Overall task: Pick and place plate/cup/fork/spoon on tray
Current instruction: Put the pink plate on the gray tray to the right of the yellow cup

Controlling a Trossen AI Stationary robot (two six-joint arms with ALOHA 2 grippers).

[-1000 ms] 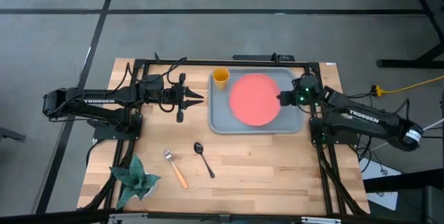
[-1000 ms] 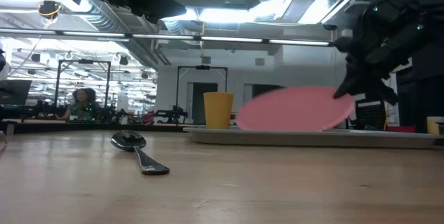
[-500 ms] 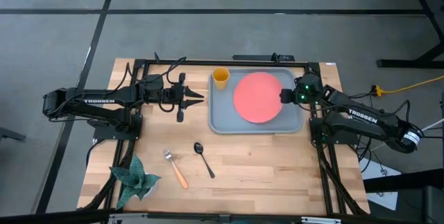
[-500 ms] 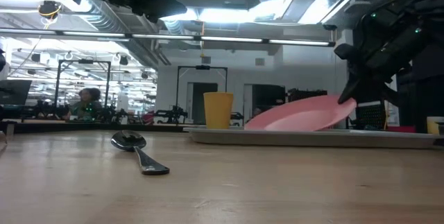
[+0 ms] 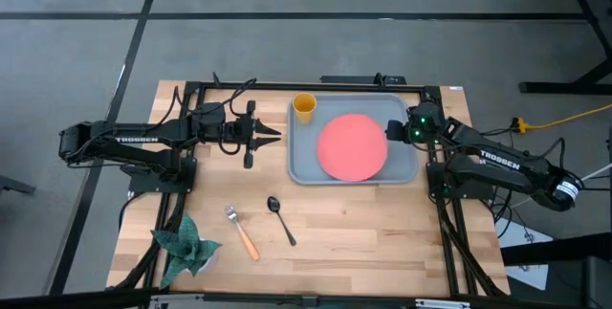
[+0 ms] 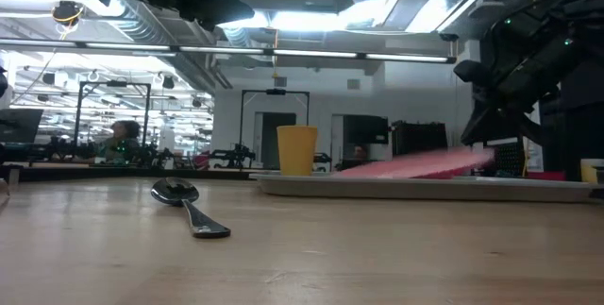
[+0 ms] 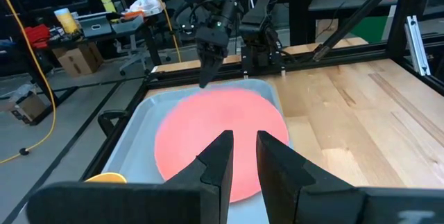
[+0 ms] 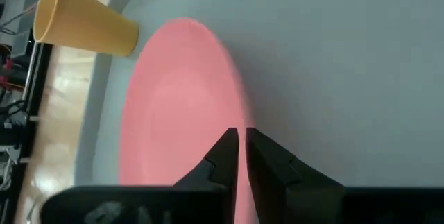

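Still tilted, plate (image 5: 352, 146) now settles in tray (image 5: 304, 170) beside cup (image 5: 304, 107), right gripper (image 5: 390, 133) slightly parted at its rim; fork (image 5: 242, 231) and spoon (image 5: 281, 219) remain on the table.

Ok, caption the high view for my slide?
Plate and cup on tray, right gripper at plate's rim; fork and spoon on table.

from the low view the fork isn't visible at all, and the tray (image 6: 415, 186) shows only as a thin edge-on strip, cut off at the right. the plate (image 6: 425, 165) looks smeared there. in the right wrist view the plate (image 8: 173, 106) runs behind the fingers (image 8: 223, 156), so can't tell if they touch its rim. the cup (image 7: 105, 178) is mostly hidden behind the left wrist's housing.
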